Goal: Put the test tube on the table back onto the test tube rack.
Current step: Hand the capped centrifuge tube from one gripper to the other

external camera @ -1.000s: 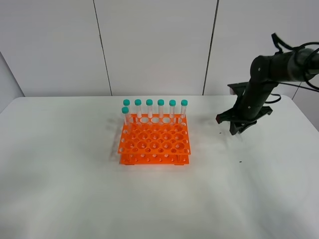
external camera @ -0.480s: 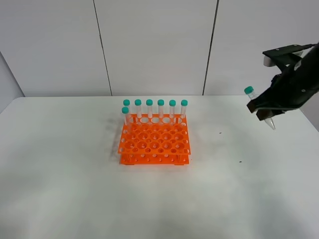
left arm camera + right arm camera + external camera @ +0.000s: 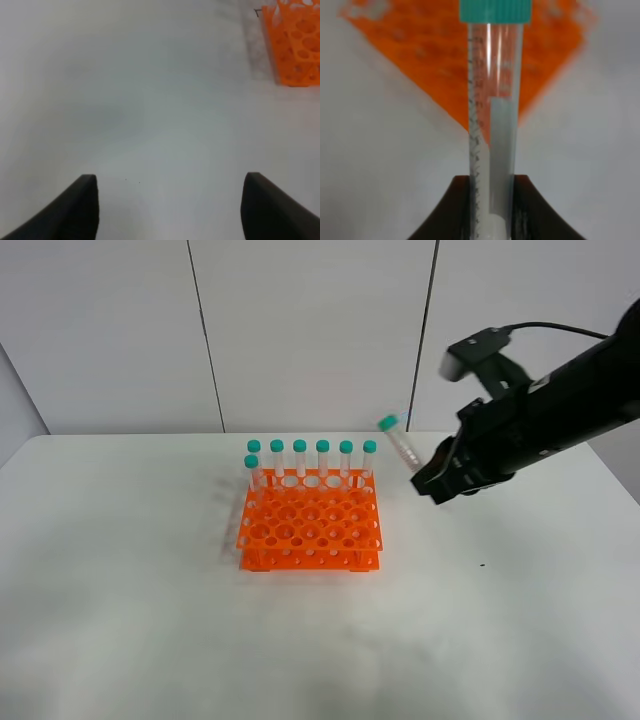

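The test tube [image 3: 401, 447], clear with a teal cap, hangs tilted in the air just right of the orange test tube rack [image 3: 310, 523], cap pointing up and to the left. My right gripper [image 3: 428, 478] is shut on its lower end. In the right wrist view the test tube [image 3: 492, 100] stands between the dark fingers [image 3: 457, 205] of the right gripper [image 3: 492, 192], with the rack [image 3: 415, 55] blurred behind it. My left gripper [image 3: 170, 176] is open over the bare table [image 3: 150, 100] and holds nothing; a corner of the rack [image 3: 295, 45] shows beyond it.
Several teal-capped tubes [image 3: 311, 460] stand in the rack's back row, and one more [image 3: 252, 472] just in front of them at the left end. The white table [image 3: 150, 620] spreads wide around the rack. A grey panelled wall [image 3: 300, 330] runs behind the table.
My right arm has lifted the test tube off the table at the right, then swung left with it to a spot just beside the rack. The left gripper has not moved.
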